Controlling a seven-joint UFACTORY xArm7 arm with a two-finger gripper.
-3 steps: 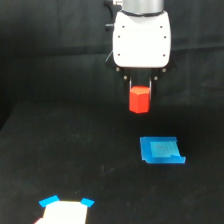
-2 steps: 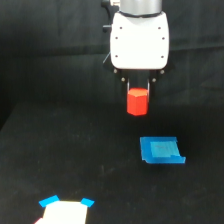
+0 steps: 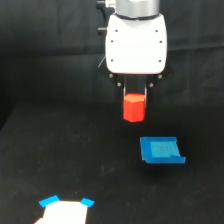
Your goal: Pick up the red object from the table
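Observation:
The red object [image 3: 134,108] is a small red-orange hexagonal block, held between the dark fingers of my gripper [image 3: 135,102], which is shut on it. It hangs clear above the black table [image 3: 60,150], under the white gripper body at the top centre of the exterior view. The block's upper part is partly hidden between the fingers.
A flat blue square piece [image 3: 161,150] lies on the table just below and to the exterior view's right of the held block. A white patch with blue tape corners [image 3: 65,209] sits at the bottom left.
The gripper has moved a little down and left in the exterior view with the red block in it. The blue piece and the taped patch have not moved.

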